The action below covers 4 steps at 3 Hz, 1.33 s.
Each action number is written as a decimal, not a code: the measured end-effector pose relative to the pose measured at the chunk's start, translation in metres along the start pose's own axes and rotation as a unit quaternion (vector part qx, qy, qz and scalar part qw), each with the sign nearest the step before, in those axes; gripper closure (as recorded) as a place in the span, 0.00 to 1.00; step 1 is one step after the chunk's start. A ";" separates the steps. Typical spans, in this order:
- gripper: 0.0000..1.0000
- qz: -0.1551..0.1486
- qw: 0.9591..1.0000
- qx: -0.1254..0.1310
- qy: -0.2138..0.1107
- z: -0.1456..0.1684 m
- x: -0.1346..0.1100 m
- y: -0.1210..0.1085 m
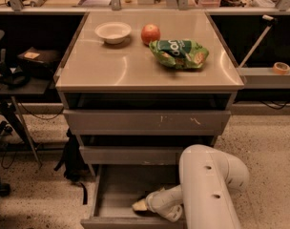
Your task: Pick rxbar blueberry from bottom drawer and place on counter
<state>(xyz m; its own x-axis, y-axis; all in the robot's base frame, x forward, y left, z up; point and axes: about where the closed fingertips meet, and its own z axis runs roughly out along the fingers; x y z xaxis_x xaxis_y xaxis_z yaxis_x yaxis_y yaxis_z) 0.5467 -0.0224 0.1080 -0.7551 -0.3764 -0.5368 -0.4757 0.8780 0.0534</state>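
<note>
Counter [116, 70]: bowl [113, 32], apple [150, 34], green bag [179, 53]; gripper [140, 205] apparently in bottom drawer [121, 185]

Cannot resolve shape of gripper [139, 205], low in bottom drawer [117, 187] by front wall. Cannot see drawer floor right of gripper: covered by arm [207, 185]. Cannot follow arm past lower edge.

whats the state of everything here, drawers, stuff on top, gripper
bottom drawer: pulled open, visible floor bare
upper two drawers: not pulled out
gripper: down inside the bottom drawer, near its front edge
rxbar blueberry: not visible, possibly hidden by the arm
bowl: upright on the counter, looks empty
apple: whole, resting beside the bowl
green chip bag: lying flat, crinkled
</note>
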 end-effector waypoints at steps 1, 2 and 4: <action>0.00 0.018 1.000 0.000 0.015 0.013 0.002 -0.008; 0.00 0.038 0.999 -0.003 0.034 0.025 0.011 -0.016; 0.19 0.038 0.999 -0.003 0.034 0.025 0.011 -0.016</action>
<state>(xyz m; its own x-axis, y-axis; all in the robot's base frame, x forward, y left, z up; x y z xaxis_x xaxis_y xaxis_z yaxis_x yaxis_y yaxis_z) 0.5578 -0.0330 0.0800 -0.8180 -0.3280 -0.4726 -0.4179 0.9033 0.0965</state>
